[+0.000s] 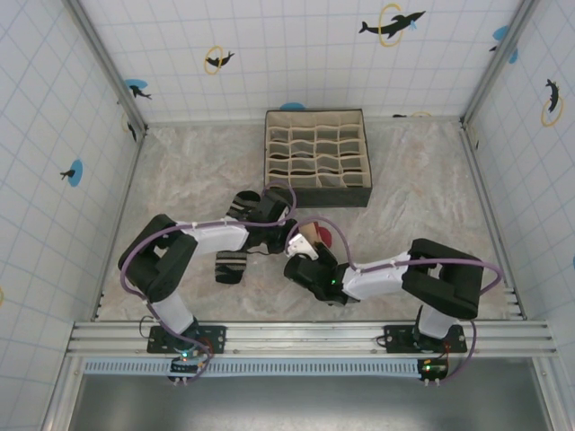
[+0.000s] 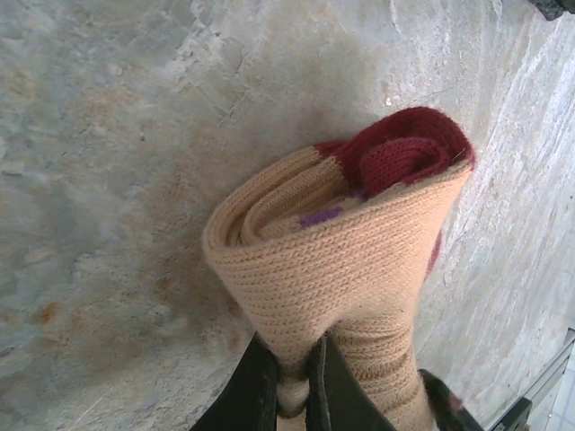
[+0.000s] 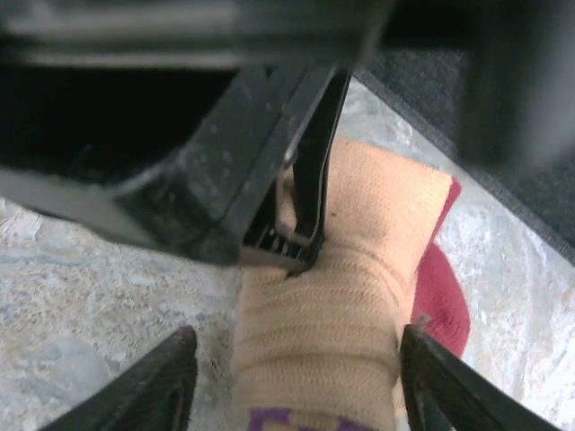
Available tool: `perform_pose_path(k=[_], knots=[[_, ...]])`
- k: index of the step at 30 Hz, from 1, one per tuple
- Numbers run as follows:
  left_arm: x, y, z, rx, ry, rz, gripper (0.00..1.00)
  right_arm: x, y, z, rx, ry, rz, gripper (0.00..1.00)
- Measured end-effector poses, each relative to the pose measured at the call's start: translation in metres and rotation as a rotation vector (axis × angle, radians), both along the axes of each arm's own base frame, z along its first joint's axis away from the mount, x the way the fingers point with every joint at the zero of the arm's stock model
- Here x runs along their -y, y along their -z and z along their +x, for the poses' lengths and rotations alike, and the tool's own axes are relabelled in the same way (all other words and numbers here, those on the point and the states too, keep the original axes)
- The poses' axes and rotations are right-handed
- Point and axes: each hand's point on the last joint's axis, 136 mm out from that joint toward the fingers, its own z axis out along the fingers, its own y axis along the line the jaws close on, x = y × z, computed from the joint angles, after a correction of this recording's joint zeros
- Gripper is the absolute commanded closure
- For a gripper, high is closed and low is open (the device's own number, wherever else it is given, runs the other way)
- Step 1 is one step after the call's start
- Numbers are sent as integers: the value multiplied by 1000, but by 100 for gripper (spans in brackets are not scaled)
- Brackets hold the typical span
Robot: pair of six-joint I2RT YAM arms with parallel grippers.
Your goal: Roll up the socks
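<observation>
Left wrist view, judged about halfway: peach sock (image 2: 332, 269) coiled into a roll in the middle of the table (image 1: 422, 197), tail pinched in closed left gripper (image 2: 295, 395), right gripper (image 3: 296, 382) spread open astride it, black striped sock (image 1: 231, 267) apart on the left under the left arm, rolled or not unclear.

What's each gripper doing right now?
Left gripper: shut on the peach sock.
Right gripper: open, straddling that sock.
</observation>
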Motion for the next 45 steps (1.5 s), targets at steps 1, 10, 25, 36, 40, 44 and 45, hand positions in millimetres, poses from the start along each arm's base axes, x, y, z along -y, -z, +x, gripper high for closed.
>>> perform_pose_path(k=[1,10,25,36,40,44,45], knots=[[0,0,0,0,-1,1,100,-1,0,1,4,3,3,51],[-2,1,1,1,-10,6,80,0,3,3,-36,17,112,87],[0,-16,-1,28,16,-49,31,27,3,14,-290,52,588,91],[13,-40,5,122,51,-150,33,56,2,14,-496,104,945,91],[15,-33,2,112,63,-157,34,64,3,15,-561,140,1035,92],[22,-25,-2,106,84,-159,36,70,5,16,-625,172,1123,92],[24,-22,-3,103,90,-159,37,71,6,16,-643,180,1145,92]])
